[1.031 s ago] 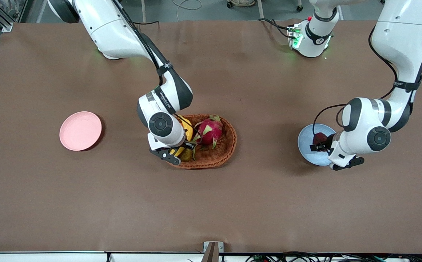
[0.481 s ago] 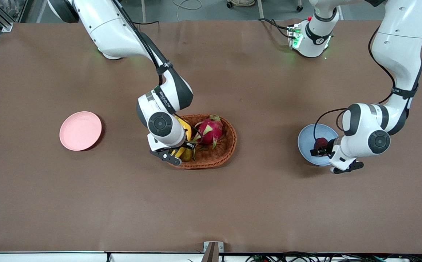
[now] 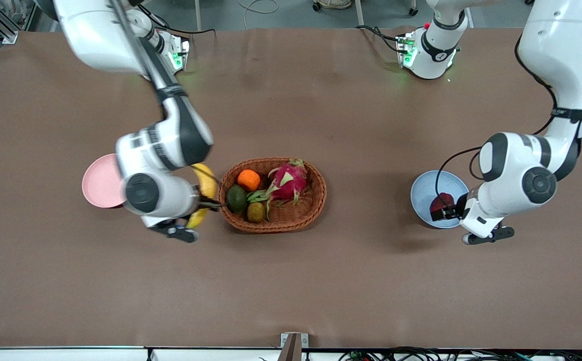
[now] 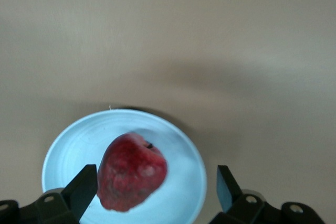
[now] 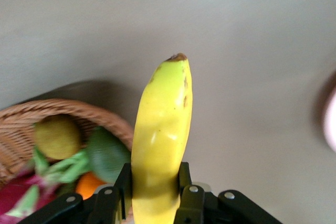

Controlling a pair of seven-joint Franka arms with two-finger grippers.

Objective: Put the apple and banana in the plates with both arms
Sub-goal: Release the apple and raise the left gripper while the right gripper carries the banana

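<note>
**Q:** How was the banana (image 3: 201, 193) held, and which way was it pointed?

**A:** It was seen clamped between the closed fingers of the right gripper (image 5: 155, 195), in the air over bare table between the pink plate (image 3: 101, 181) and the wicker basket (image 3: 316, 193). Its long axis was run straight out from the jaws, with the brown-tipped end carried foremost. The peel was shown smooth and yellow, the body gently curved.

**Q:** And the apple (image 4: 131, 172)?

**A:** It was pictured resting in the pale blue plate (image 4: 173, 145), toward the left arm's end of the table, its stem dimple turned upward. The skin was dark red and mottled, the form rounded and slightly tapered. The left gripper (image 4: 153, 188) was held over that plate with its jaws spread wide, 1 finger on each side of the fruit, and nothing was gripped.

**Q:** What was left in the basket?

**A:** A scaly pink dragon fruit (image 3: 286, 183), an orange (image 3: 248, 180) and 2 green fruits were shown in the woven oval.
</note>
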